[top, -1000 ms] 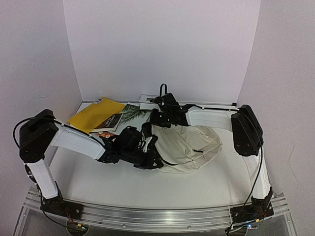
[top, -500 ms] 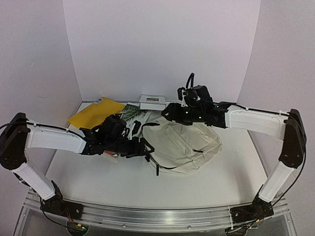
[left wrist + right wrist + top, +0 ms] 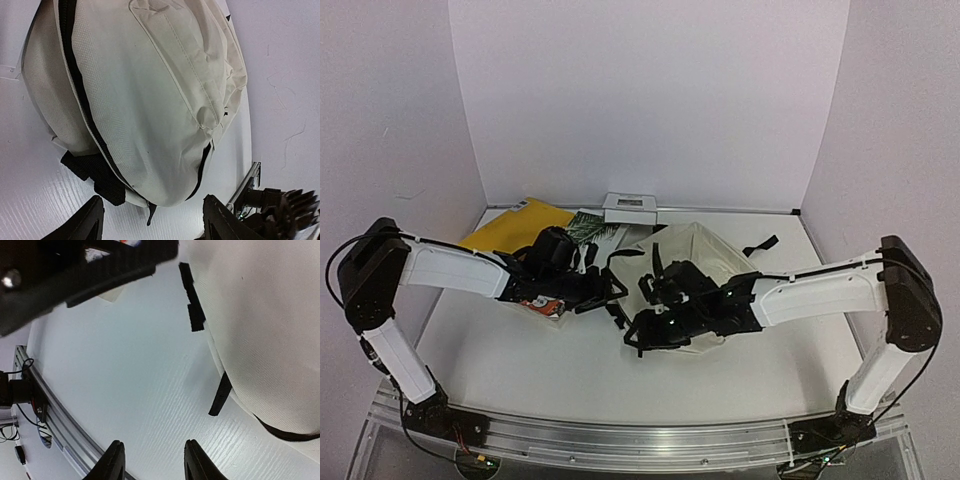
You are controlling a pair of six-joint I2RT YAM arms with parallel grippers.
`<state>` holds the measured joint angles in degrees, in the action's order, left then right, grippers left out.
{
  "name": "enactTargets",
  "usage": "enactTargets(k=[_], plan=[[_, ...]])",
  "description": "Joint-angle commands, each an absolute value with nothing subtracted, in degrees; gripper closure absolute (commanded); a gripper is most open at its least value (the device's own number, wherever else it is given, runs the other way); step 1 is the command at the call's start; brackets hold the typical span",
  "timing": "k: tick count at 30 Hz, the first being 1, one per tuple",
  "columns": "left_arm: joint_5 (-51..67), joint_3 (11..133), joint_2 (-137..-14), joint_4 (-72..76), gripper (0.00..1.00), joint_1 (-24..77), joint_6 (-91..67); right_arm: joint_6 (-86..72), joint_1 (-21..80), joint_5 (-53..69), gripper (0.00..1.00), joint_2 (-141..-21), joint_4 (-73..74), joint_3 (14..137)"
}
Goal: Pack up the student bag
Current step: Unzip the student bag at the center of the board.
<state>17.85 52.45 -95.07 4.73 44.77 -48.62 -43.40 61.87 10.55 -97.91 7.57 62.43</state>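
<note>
The student bag [image 3: 692, 246], cream fabric with black zippers and straps, lies on the table's middle, toward the back. In the left wrist view the student bag [image 3: 140, 100] fills the frame, a black zipper pull [image 3: 150, 214] hanging at its lower end. My left gripper [image 3: 613, 293] stands open just left of the bag, nothing between its fingers [image 3: 220, 220]. Open too, my right gripper [image 3: 633, 340] hovers over bare table at the bag's near left corner. In the right wrist view a loose black strap end [image 3: 220, 395] lies just ahead of the right gripper [image 3: 154, 462].
A yellow book [image 3: 510, 228], a book with a palm-leaf cover [image 3: 588, 228] and a small white box [image 3: 630, 207] lie at the back left. A black strap [image 3: 760, 245] trails right of the bag. The metal rail [image 3: 55, 415] runs along the near edge.
Both grippers have opened. The left one let go of the bag's straps and drew back left. The right arm swung from behind the bag round to its near left corner. The bag shifted backward.
</note>
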Motion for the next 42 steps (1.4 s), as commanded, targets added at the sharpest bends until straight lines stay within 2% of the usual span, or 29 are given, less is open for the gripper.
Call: enactTargets(k=[1, 5, 9, 16, 29, 32, 35, 36, 38, 39, 42], plan=[[18.9, 56.4, -97.3, 8.2, 0.32, 44.1, -49.6, -46.0, 63.9, 2.7, 0.62, -103.1, 10.5, 64.9], [18.9, 57.2, -99.4, 8.6, 0.33, 43.1, -50.1, -46.9, 65.1, -3.6, 0.65, -108.0, 15.8, 67.7], [19.1, 58.2, -101.0, 9.1, 0.33, 42.9, -49.9, -47.6, 65.1, -4.3, 0.65, -109.7, 16.1, 68.2], [19.5, 60.5, -103.6, 9.1, 0.41, 42.5, -48.8, -48.6, 65.1, -7.4, 0.69, -112.1, 16.2, 69.9], [19.1, 62.7, -106.9, 7.3, 0.44, 42.2, -48.4, -49.3, 65.1, -10.5, 0.72, -116.1, 16.7, 73.5], [18.8, 63.3, -107.3, 6.5, 0.5, 42.2, -48.2, -49.2, 65.1, -10.8, 0.73, -116.8, 17.0, 74.7], [18.7, 63.3, -107.4, 6.5, 0.6, 42.2, -47.9, -49.1, 65.1, -11.7, 0.73, -117.8, 17.1, 75.4], [18.8, 63.4, -107.5, 6.6, 0.67, 42.2, -47.9, -49.1, 65.1, -12.1, 0.74, -118.4, 17.3, 75.9], [18.9, 63.5, -107.5, 6.5, 0.73, 42.2, -47.9, -49.4, 65.0, -12.8, 0.78, -119.1, 17.4, 76.2], [19.0, 63.5, -107.5, 6.6, 0.79, 42.2, -47.7, -49.8, 65.1, -13.8, 0.87, -119.7, 17.6, 76.4], [18.8, 63.3, -107.3, 6.5, 0.88, 42.2, -47.6, -50.2, 65.1, -14.7, 0.94, -120.3, 17.8, 77.0]])
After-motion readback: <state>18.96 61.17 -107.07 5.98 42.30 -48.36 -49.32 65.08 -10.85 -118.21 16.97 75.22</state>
